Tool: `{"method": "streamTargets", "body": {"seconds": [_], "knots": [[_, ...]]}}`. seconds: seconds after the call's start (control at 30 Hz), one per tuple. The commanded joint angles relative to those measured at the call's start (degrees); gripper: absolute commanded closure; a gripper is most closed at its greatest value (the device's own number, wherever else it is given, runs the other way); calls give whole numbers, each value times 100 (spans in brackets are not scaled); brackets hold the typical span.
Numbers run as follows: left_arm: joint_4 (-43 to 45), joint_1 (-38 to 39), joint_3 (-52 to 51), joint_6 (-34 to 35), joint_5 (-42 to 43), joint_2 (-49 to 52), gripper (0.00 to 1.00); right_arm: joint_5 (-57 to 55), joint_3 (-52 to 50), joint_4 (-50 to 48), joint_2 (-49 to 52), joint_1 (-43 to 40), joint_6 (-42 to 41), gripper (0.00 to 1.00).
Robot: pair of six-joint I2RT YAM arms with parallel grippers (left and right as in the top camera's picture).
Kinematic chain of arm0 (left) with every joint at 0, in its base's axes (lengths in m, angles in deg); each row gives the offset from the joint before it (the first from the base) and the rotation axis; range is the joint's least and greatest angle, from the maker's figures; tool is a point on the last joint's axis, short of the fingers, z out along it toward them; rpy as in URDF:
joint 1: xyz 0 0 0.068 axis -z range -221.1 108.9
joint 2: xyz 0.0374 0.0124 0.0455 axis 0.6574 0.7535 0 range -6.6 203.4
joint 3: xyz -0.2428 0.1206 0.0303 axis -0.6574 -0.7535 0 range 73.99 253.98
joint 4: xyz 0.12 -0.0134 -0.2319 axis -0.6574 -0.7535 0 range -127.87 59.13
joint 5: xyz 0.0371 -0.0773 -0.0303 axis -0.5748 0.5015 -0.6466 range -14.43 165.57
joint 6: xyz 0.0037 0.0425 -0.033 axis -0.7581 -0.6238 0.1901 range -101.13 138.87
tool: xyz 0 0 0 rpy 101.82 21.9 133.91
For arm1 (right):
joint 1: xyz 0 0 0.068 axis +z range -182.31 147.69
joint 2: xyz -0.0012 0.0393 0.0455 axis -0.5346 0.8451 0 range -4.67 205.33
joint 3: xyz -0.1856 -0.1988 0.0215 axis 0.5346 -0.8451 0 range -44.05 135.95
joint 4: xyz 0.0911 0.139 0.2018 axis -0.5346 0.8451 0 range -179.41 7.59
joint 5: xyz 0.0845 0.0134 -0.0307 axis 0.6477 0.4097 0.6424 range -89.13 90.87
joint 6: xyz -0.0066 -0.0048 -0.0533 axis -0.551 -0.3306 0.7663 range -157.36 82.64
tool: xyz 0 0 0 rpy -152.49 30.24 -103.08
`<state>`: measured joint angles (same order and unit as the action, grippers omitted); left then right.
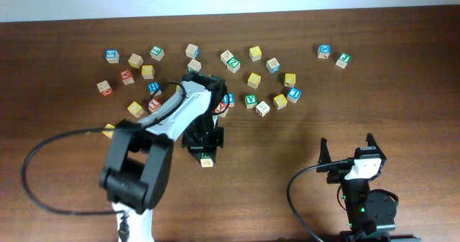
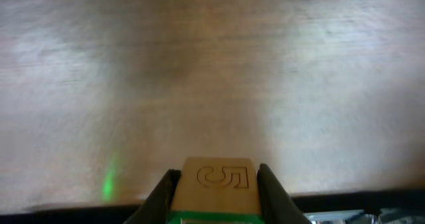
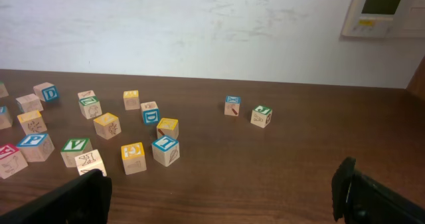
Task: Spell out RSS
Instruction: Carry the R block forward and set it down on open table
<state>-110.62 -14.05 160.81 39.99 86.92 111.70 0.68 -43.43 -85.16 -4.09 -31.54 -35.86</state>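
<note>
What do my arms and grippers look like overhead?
The left arm has white links between black joints and a thin black cable looping beside it; the left gripper is black. The right arm is black with a green light, a white wrist block, black fingers and its own cable.

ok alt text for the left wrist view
The left end effector clamps a wooden block with an outlined 5 on its face, low in the frame. Beyond it is blurred brown tabletop with a green glint at left.

Dark wooden table (image 1: 402,91), scattered letter blocks (image 1: 254,79)
</note>
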Motion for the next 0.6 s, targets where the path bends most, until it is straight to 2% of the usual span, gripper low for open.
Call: {"method": "streamTargets", "body": {"seconds": [0.0, 0.07, 0.1, 0.13, 0.2, 0.33, 0.4, 0.57], "knots": [[-203, 63, 9, 162, -50, -1434, 82, -35, -31, 42, -37, -42, -46, 2], [9, 378, -273, 815, -645, -2269, 81, -35, -31, 42, -37, -42, -46, 2], [240, 581, -581, 1362, -1130, -2468, 80, -35, -31, 42, -37, -42, -46, 2], [597, 728, -892, 1561, -1270, -2522, 80, -35, -31, 42, -37, -42, -46, 2], [1637, 837, -1585, 1554, -1303, -2487, 76, -35, -31, 42, -37, -42, -46, 2], [2861, 529, -2382, 1554, -1617, -2236, 78, -35, -31, 42, -37, -42, -46, 2], [3071, 291, -2490, 1554, -1615, -2046, 78, -35, -31, 42, -37, -42, -46, 2], [3359, 350, -2505, 1440, -1679, -1576, 76, -35, -31, 42, -37, -42, -46, 2]]}}
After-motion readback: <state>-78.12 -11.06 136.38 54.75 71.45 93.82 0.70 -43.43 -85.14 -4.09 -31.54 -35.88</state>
